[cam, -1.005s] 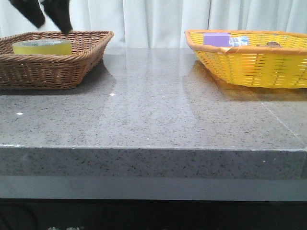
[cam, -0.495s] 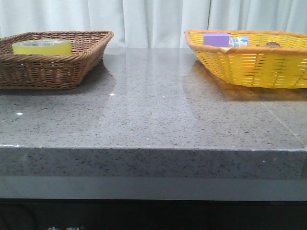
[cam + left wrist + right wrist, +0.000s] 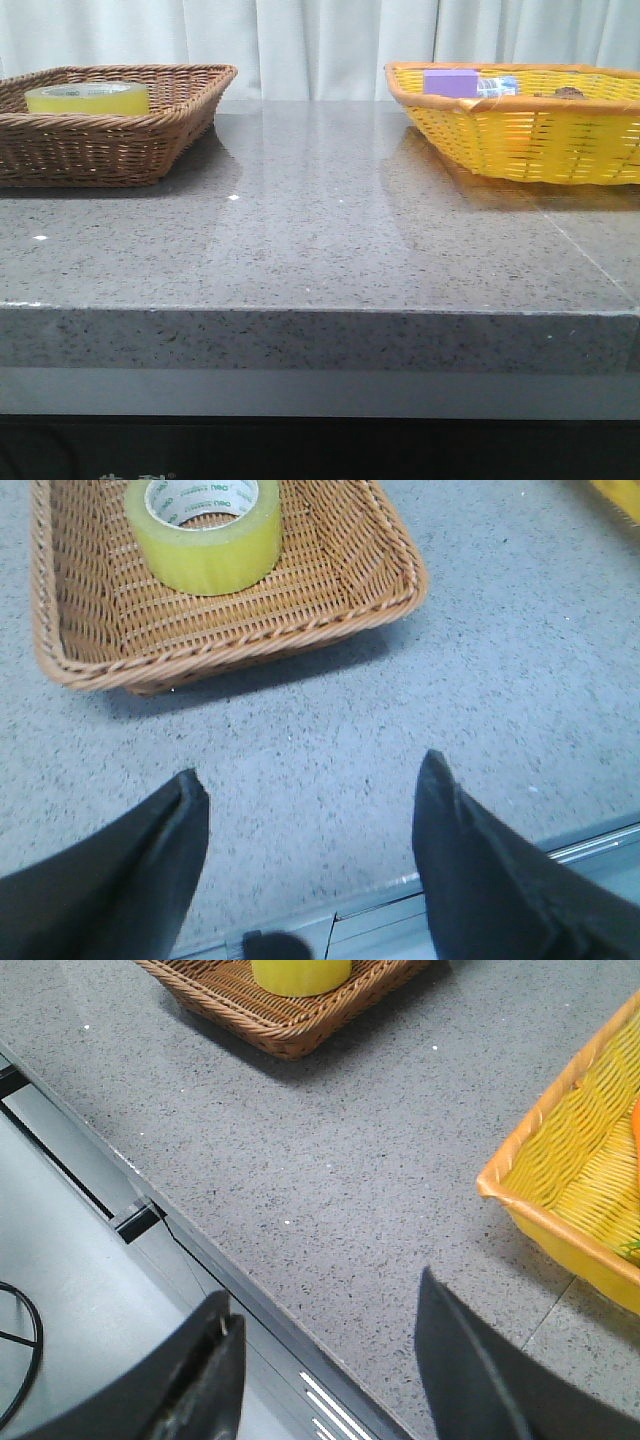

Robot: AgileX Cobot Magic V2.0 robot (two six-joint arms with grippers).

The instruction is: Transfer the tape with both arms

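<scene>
The yellow tape roll (image 3: pixel 87 97) lies flat in the brown wicker basket (image 3: pixel 110 150) at the table's back left. It also shows in the left wrist view (image 3: pixel 204 528), with its white core and green print, and partly in the right wrist view (image 3: pixel 300 974). Neither arm shows in the front view. My left gripper (image 3: pixel 312 790) is open and empty, over the table's front edge, well short of the basket (image 3: pixel 230 645). My right gripper (image 3: pixel 325 1310) is open and empty over the table's front edge.
A yellow woven basket (image 3: pixel 520 135) stands at the back right, holding a purple box (image 3: pixel 451 82) and a plastic bottle (image 3: pixel 497 86). Its corner shows in the right wrist view (image 3: pixel 560 1200). Grey stone tabletop (image 3: pixel 320 230) lies between the baskets. White curtain behind.
Two seconds ago the left gripper stood above the tape in the brown basket. It has since left the front view. The tape stays in the basket.
</scene>
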